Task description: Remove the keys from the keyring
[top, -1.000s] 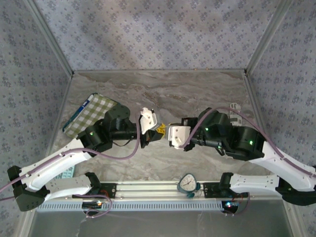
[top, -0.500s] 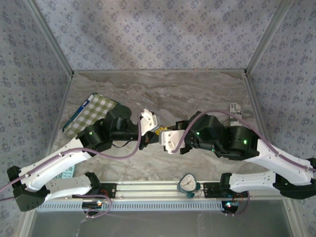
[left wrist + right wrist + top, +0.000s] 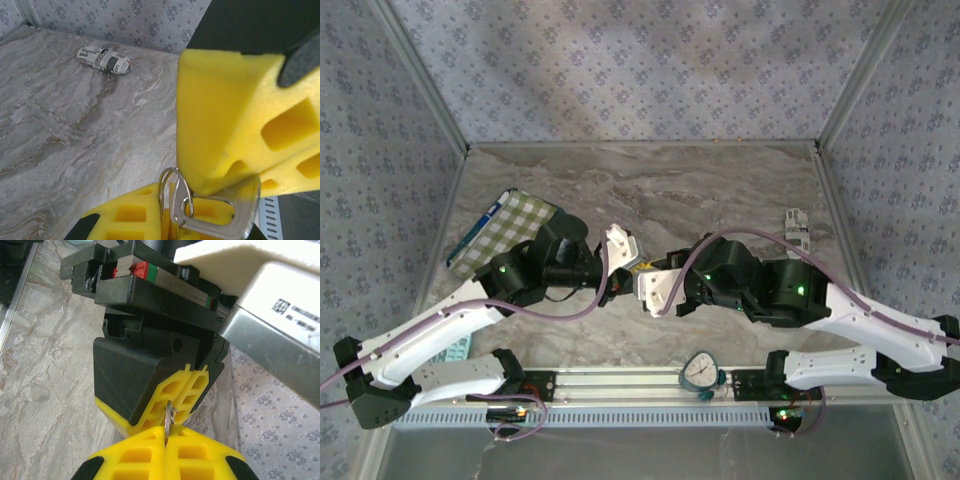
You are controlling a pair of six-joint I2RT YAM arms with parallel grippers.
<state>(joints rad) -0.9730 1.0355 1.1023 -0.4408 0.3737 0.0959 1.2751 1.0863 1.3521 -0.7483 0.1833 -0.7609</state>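
Right hand [image 3: 165, 444], having advanced leftward within the last second, now pinches shut on a key [image 3: 172, 192], nose-to-nose with the left hand [image 3: 192, 197] clamped on the keyring [image 3: 225, 212] above the mid-tabletop [image 3: 75, 125]; both grips established, separation judged imminent.

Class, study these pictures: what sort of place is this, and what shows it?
Probably a robot test booth: a left arm and right arm bolted to a rail at the edge of a marble-look table, patterned walls closing it in, and a timer on the rail.
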